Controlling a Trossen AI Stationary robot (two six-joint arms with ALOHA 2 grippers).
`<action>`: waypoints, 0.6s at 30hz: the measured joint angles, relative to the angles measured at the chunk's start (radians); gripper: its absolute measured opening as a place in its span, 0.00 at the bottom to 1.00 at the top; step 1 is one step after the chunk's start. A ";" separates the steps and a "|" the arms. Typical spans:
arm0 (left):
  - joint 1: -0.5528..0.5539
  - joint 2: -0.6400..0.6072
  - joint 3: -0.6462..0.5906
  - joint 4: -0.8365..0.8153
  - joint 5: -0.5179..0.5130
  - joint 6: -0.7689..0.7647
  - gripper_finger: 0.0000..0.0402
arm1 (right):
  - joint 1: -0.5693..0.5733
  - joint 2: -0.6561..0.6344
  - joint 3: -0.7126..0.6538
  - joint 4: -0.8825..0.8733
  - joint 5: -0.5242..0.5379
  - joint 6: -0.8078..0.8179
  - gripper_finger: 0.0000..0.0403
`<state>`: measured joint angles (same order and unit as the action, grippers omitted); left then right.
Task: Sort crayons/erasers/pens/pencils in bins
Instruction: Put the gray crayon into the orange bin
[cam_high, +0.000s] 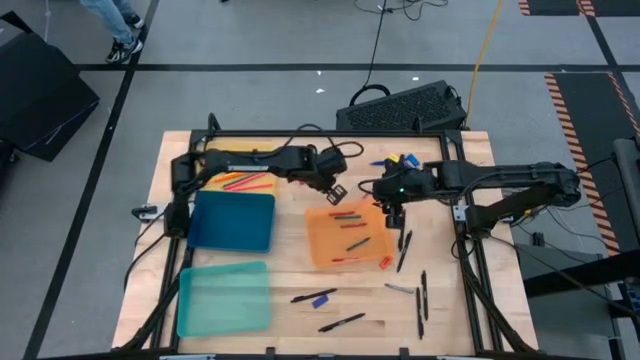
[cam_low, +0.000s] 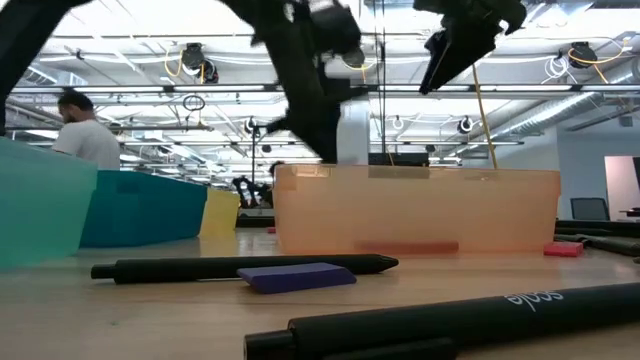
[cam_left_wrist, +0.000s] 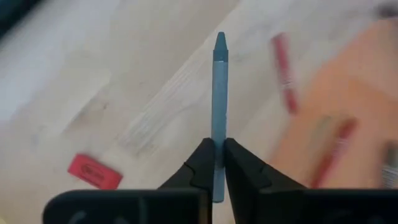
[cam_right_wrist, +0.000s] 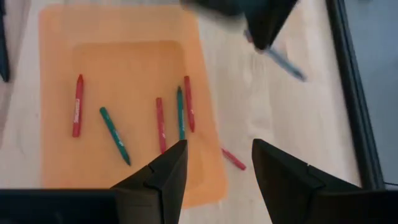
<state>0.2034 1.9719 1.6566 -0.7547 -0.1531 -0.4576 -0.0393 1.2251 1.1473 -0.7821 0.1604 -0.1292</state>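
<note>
While the left claw (cam_left_wrist: 216, 163) pinches a grey-blue crayon (cam_left_wrist: 219, 93) by one end above the counter (cam_high: 290, 275), just beside the orange bin (cam_high: 322, 250), the sound move, I judge, is to carry it over the bin's middle and lower before letting go. Other crayons (cam_right_wrist: 168, 121) already lie there. The right claw (cam_right_wrist: 216, 171) hangs spread apart and empty over the bin's edge, so keep the two clear of each other.

A grey-blue crayon (cam_left_wrist: 219, 93) sits in the dark left pincer (cam_left_wrist: 216, 163). Red and green crayons (cam_right_wrist: 116, 135) lie in the orange bin (cam_right_wrist: 59, 25); the surface (cam_high: 290, 275) is pale wood.
</note>
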 joint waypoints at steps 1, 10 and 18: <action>-0.017 -0.028 0.000 -0.001 0.003 0.014 0.07 | -0.004 -0.015 0.000 -0.012 -0.001 -0.016 0.42; -0.219 -0.068 0.005 0.065 0.044 -0.002 0.06 | -0.171 0.007 0.001 -0.085 -0.098 -0.141 0.42; -0.261 0.021 0.005 0.129 0.074 -0.099 0.09 | -0.343 0.177 0.000 0.017 -0.138 -0.318 0.42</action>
<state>-0.0578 1.9929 1.6616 -0.6256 -0.0796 -0.5567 -0.3824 1.4024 1.1473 -0.7648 0.0220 -0.4468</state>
